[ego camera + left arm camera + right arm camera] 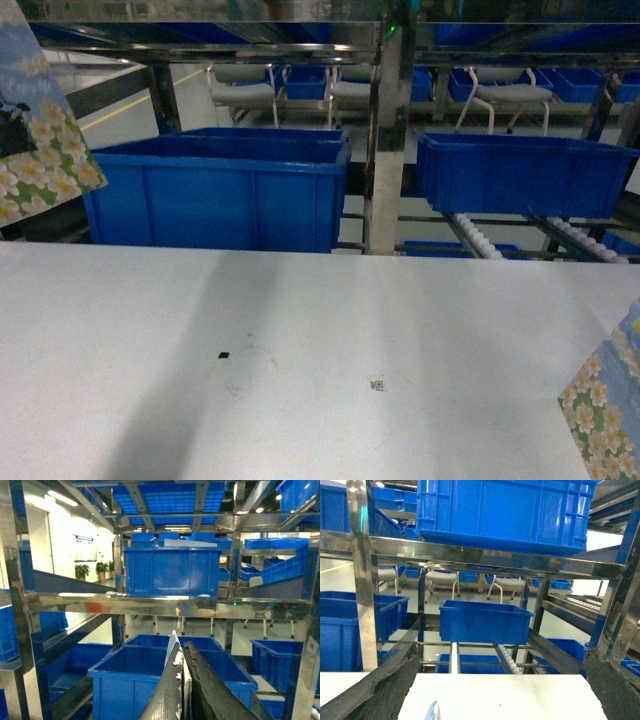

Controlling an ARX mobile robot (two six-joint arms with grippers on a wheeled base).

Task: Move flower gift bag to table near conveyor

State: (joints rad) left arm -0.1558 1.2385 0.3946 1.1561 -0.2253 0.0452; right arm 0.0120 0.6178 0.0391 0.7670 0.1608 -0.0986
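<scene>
— While that paper gift bag printed with white flowers (pixel 40 150) hangs up at the left edge, is it down yet?

— No. It looks held above the wide matte white-grey counter (pixel 300 340), not resting on it. The left gripper (pixel 183 680) has its dark fingers pinched nearly together on a thin white edge, probably the bag.

— And the right gripper (pixel 495 690)?

— Spread wide, holding nothing. A second floral bag (pixel 605 410) shows at the lower right.

— So what's left?

— I'd say lowering it near the shiny steel roller conveyor (pixel 480 240) and letting go.
</scene>
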